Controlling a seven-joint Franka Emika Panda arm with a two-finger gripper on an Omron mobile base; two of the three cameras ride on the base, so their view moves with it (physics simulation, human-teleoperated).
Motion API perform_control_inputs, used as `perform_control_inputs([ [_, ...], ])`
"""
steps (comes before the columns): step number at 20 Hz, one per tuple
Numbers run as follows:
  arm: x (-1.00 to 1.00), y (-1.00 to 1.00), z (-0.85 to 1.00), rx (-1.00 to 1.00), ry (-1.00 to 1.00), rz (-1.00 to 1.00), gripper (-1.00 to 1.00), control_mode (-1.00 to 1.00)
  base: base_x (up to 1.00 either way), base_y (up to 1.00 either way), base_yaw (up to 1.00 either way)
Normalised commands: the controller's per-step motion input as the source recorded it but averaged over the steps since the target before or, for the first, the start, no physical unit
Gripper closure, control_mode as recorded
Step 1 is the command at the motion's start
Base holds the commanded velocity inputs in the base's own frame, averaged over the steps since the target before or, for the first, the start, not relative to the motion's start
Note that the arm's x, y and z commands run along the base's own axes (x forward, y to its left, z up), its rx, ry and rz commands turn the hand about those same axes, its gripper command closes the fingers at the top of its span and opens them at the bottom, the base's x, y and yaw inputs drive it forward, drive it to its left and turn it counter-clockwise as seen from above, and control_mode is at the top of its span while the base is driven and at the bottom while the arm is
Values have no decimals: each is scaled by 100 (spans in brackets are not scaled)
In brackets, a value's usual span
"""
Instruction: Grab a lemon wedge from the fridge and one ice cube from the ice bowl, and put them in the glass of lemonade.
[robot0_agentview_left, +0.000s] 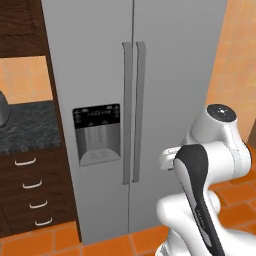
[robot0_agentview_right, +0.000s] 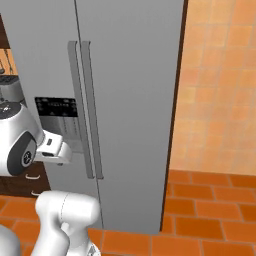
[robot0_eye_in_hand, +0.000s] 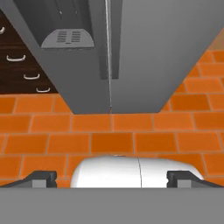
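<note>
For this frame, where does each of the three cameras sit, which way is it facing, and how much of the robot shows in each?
Left base view: behind the arm's left, facing the closed fridge; the arm rises lower right.
Right base view: behind its right, same fridge, dispenser panel behind the arm at lower left.
Hand view: on the hand, tilted down at floor tiles and the fridge's foot; gripper open, fingers apart.
Shared: fridge handles.
</note>
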Motion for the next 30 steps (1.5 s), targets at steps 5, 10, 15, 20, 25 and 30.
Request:
perform_control_inputs([
  [5,0,0,0,0,0,0,-100,100,-62,2,1],
  [10,0,0,0,0,0,0,-100,100,-30,0,0],
  [15,0,0,0,0,0,0,-100,100,-3,-2,0],
  [20,-11,2,7,0,-13,1,-100,-100,-4,0,0],
  [25,-19,-16,57,20,-49,0,-100,-100,0,0,0],
  [30,27,-7,84,18,-36,0,-100,-100,0,0,0],
])
